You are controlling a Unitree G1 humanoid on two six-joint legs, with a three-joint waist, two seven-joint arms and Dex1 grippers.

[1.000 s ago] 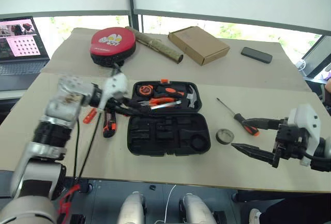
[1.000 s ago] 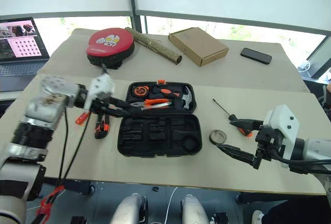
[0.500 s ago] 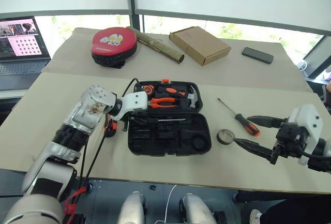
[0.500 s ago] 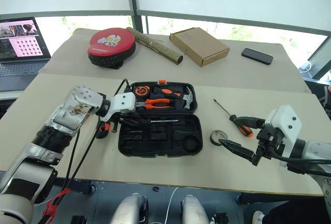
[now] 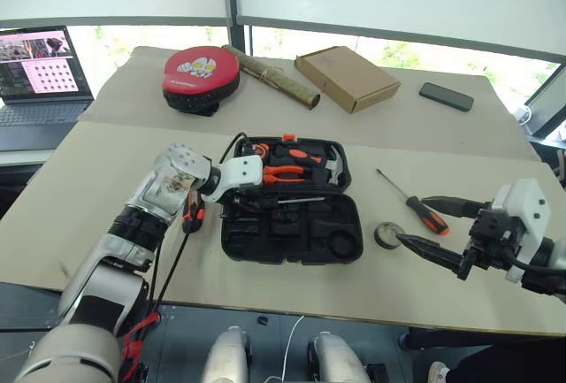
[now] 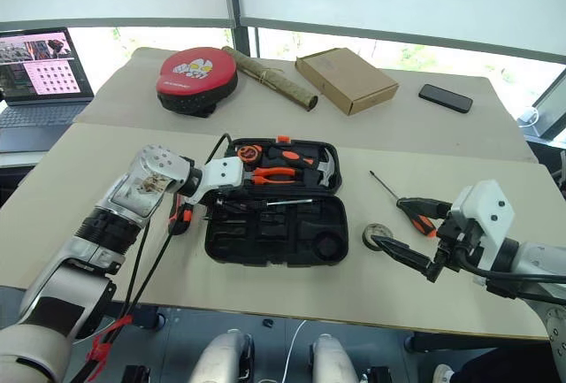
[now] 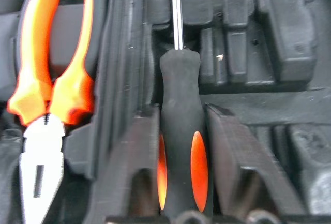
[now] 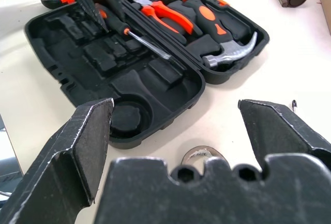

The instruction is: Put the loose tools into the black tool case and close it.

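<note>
Black tool case point(image 5: 292, 224) lies open on the table point(image 5: 71, 188); left gripper point(image 7: 181, 146), fingers parted, straddles a black-and-orange screwdriver point(image 7: 178, 131) inside it. Right gripper point(image 5: 424, 228) hovers spread beside the tape roll point(image 5: 386, 234).

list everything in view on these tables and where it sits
black moulded-plastic tool case: 1, black, open, near table centre
pliers, hammer, tape measure: 1 each, orange-black, case's far half
cased screwdriver: 1, black-orange, case's near half
loose screwdriver: 1, black-orange, right of case
tape roll: 1, dark, right of case
utility knife: 1, black-orange, left of case
round pad, brown roll, cardboard box, phone: far table
laptop: 1, far left
left gripper: at cased screwdriver's handle
right gripper: open, beside tape roll
</note>
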